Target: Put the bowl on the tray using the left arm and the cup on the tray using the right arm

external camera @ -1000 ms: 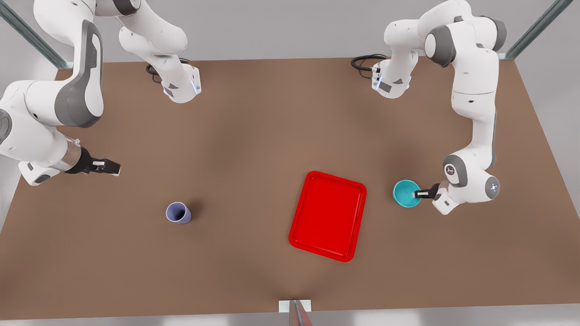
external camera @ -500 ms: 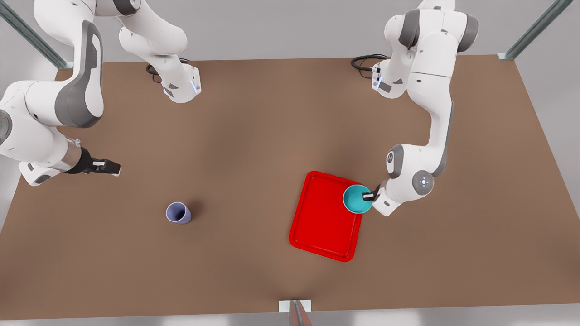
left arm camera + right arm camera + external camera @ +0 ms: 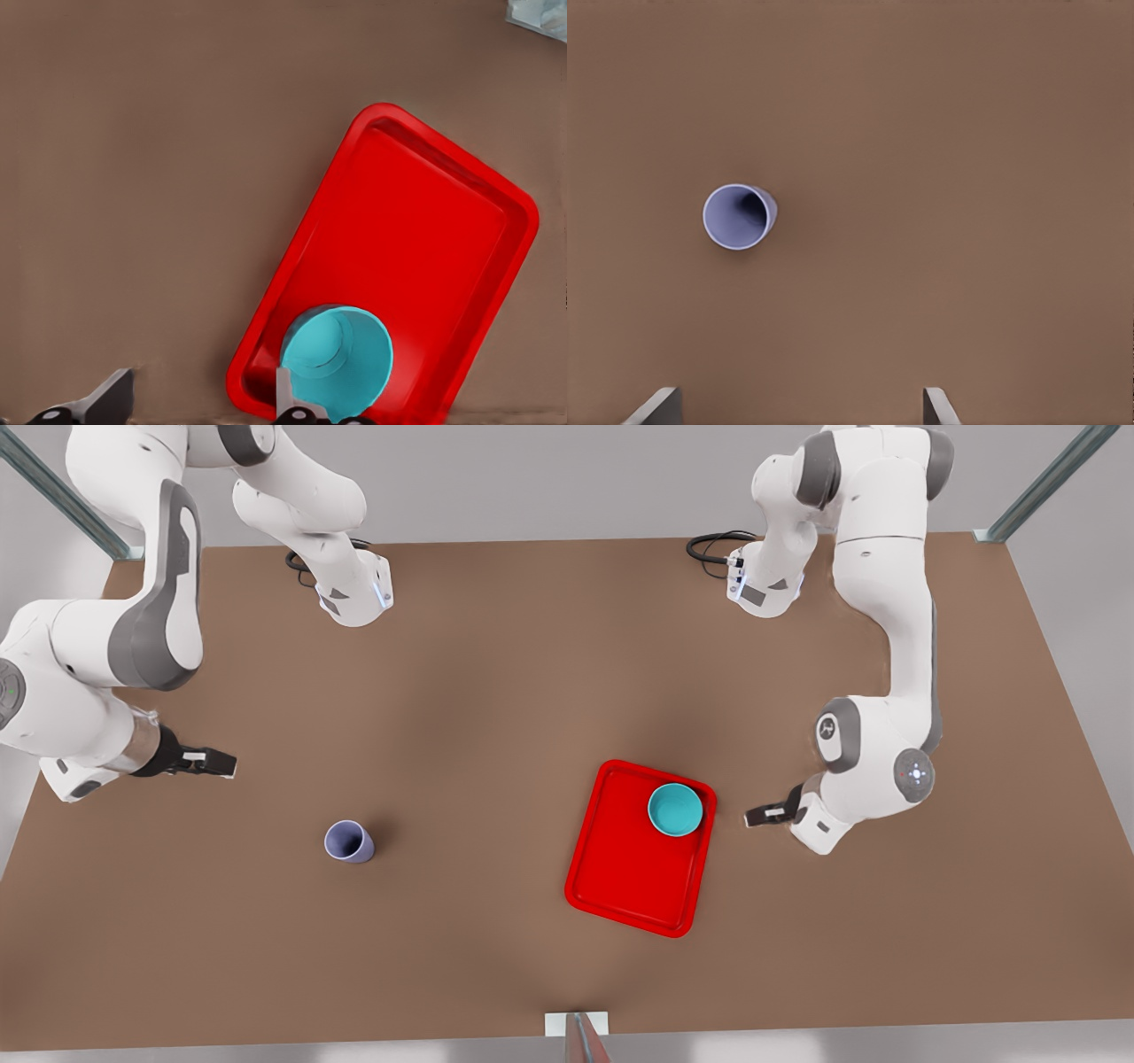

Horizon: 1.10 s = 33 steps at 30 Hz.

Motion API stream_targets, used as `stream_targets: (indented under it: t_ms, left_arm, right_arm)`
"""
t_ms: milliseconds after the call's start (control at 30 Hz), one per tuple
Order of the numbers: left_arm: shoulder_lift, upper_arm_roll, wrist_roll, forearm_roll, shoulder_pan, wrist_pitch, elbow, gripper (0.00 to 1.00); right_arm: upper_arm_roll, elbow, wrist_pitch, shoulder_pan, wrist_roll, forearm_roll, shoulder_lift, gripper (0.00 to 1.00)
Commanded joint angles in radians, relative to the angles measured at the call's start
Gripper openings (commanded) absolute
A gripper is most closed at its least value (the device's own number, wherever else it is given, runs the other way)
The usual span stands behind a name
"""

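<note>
The teal bowl sits upright inside the red tray, in its far corner toward the front view's right. In the left wrist view the bowl rests in a corner of the tray. My left gripper hovers just off that side of the tray, open and holding nothing; its fingers stand wide apart. The lavender cup stands upright on the table at the front view's left. My right gripper waits above and beyond the cup, open.
The brown table stretches bare between cup and tray. Both arm bases and a black cable sit at the far edge. A small white bracket juts from the near edge.
The left gripper carried the bowl from the table onto the tray, let it go and drew back toward the front view's right. The right arm barely shifted.
</note>
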Motion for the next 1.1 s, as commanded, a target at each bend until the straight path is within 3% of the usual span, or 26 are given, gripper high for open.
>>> stream_targets:
  t_ms: [0, 67, 133, 267, 400, 900, 967, 1000, 1033, 1067]
  left_arm:
    - [-0.041, 0.0, 0.05, 0.24, 0.015, -0.047, 0.001, 1.0]
    - [-0.193, -0.011, 0.071, 0.33, 0.027, -0.294, 0.004, 1.0]
    - [-0.266, -0.015, 0.087, 0.374, 0.027, -0.366, 0.003, 1.0]
    - [-0.253, -0.012, 0.085, 0.417, 0.027, -0.394, 0.064, 1.0]
    - [-0.253, -0.015, 0.088, 0.424, 0.026, -0.396, 0.095, 1.0]
    - [-0.259, -0.035, 0.079, 0.426, 0.014, -0.425, 0.106, 1.0]
    - [-0.257, -0.037, 0.079, 0.426, 0.014, -0.428, 0.107, 1.0]
    - [-0.257, -0.037, 0.079, 0.426, 0.014, -0.428, 0.107, 1.0]
    - [-0.257, -0.037, 0.079, 0.426, 0.014, -0.428, 0.107, 1.0]
    - [-0.257, -0.037, 0.079, 0.426, 0.014, -0.428, 0.107, 1.0]
  right_arm:
    - [0.0, -0.001, 0.021, -0.001, 0.0, -0.001, 0.008, 1.0]
    - [0.0, -0.019, 0.064, 0.002, -0.004, -0.003, 0.041, 1.0]
    - [0.003, -0.099, 0.144, 0.029, -0.003, -0.004, 0.039, 1.0]
    - [0.003, -0.279, 0.348, 0.071, 0.0, -0.001, 0.056, 1.0]
    - [0.003, -0.285, 0.495, 0.062, 0.002, 0.002, 0.171, 1.0]
    - [0.003, -0.289, 0.615, 0.097, 0.011, 0.037, 0.32, 1.0]
    - [0.003, -0.289, 0.602, 0.103, 0.011, 0.037, 0.317, 0.52]
    - [0.003, -0.289, 0.595, 0.103, 0.011, 0.037, 0.317, 0.36]
    - [0.003, -0.288, 0.592, 0.103, 0.011, 0.037, 0.315, 0.24]
    - [0.005, -0.286, 0.583, 0.103, 0.008, 0.037, 0.315, 0.21]
